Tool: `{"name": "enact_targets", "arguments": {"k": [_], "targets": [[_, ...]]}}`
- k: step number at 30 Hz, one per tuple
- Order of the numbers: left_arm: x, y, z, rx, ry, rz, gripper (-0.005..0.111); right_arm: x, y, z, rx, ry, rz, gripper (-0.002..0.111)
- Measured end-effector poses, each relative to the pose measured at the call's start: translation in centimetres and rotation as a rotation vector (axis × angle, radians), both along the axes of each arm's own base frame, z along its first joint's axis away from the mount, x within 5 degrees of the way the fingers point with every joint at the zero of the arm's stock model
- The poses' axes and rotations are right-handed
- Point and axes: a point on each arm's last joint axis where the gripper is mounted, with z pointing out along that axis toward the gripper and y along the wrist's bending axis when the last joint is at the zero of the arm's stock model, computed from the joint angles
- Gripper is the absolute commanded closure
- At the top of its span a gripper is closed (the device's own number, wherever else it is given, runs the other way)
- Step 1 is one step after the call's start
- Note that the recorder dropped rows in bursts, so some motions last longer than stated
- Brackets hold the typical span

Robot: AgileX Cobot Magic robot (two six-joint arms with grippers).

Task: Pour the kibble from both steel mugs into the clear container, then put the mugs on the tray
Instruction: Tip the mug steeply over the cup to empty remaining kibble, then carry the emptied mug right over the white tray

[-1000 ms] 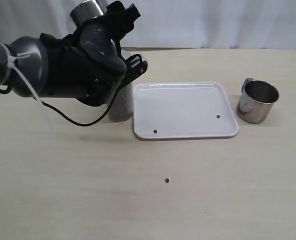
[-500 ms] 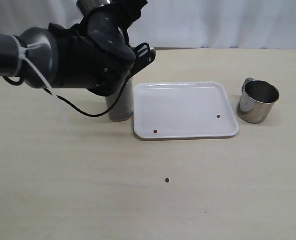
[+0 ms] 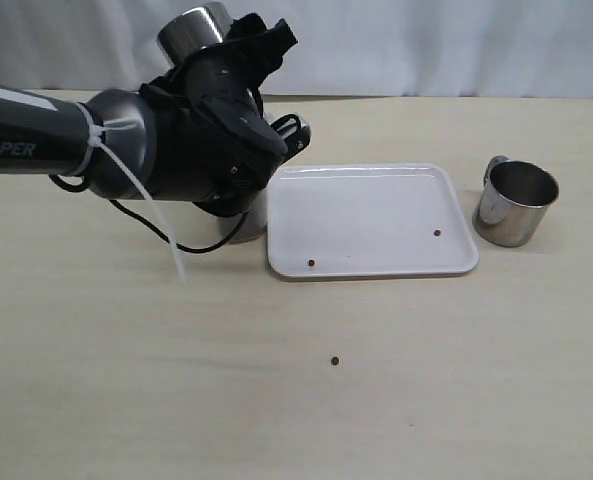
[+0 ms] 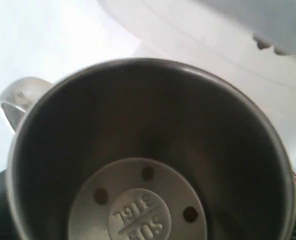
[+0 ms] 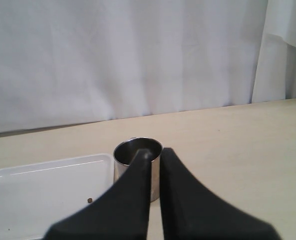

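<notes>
While one steel mug point(image 3: 192, 30) is gripped aloft by the left pincer point(image 3: 238, 38), its interior, with 3 kibble pellets at the bottom, being shown in the left wrist view, the clear container point(image 3: 244, 226) is largely hidden behind the left arm point(image 3: 166, 150), just beside the left edge of the white tray point(image 3: 376, 205). Being tall and narrow, the container could be clipped and toppled if the arm were swung low toward the tray, and whatever kibble it holds would be scattered. 2 kibble pellets point(image 3: 311, 263) are seen loose on the tray and 1 more on the tabletop point(image 3: 126, 380); a mug set down on 1 of them might be rocked or tipped. The smooth steel could be let slip if the grip were eased too early. The other steel mug point(image 3: 514, 205) is stood on the tabletop beyond the tray's right edge, its contents not being discernible, with the right pincer point(image 5: 150, 151) shut and empty before it; if that pincer were advanced unopened, the mug would be shoved instead of grasped.
</notes>
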Motion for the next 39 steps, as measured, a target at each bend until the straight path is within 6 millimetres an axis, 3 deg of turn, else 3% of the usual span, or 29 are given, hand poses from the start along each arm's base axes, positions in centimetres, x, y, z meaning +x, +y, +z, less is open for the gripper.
{"name": "enact_targets", "arguments": {"k": [10,14,18,25,27,31,33,36,39], "targets": [[-0.3,0.3,2.1,-0.114,-0.049,0.013,0.107,0.0,0.0,0.0,0.0,0.0,0.0,0.103],[-1.4,1.1,5.7,-0.441,0.09,-0.051,0.107,0.0,0.0,0.0,0.0,0.0,0.0,0.103],[-1.5,4.0,8.6,-0.678,0.178,-0.023,0.107,0.0,0.0,0.0,0.0,0.0,0.0,0.103],[-2.7,7.4,10.7,-1.039,0.484,-0.013,0.107,0.0,0.0,0.0,0.0,0.0,0.0,0.103],[-3.2,6.7,10.7,-1.194,0.629,-0.069,0.107,0.0,0.0,0.0,0.0,0.0,0.0,0.103],[-4.0,3.5,11.0,-1.663,0.937,-0.19,0.107,0.0,0.0,0.0,0.0,0.0,0.0,0.103],[-3.3,1.4,9.8,-1.919,1.115,-0.219,0.107,0.0,0.0,0.0,0.0,0.0,0.0,0.103],[-2.1,-0.2,7.3,-1.998,1.16,-0.182,0.107,0.0,0.0,0.0,0.0,0.0,0.0,0.103],[-0.7,-2.8,3.3,-1.99,1.214,-0.098,0.107,0.0,0.0,0.0,0.0,0.0,0.0,0.103]]}}
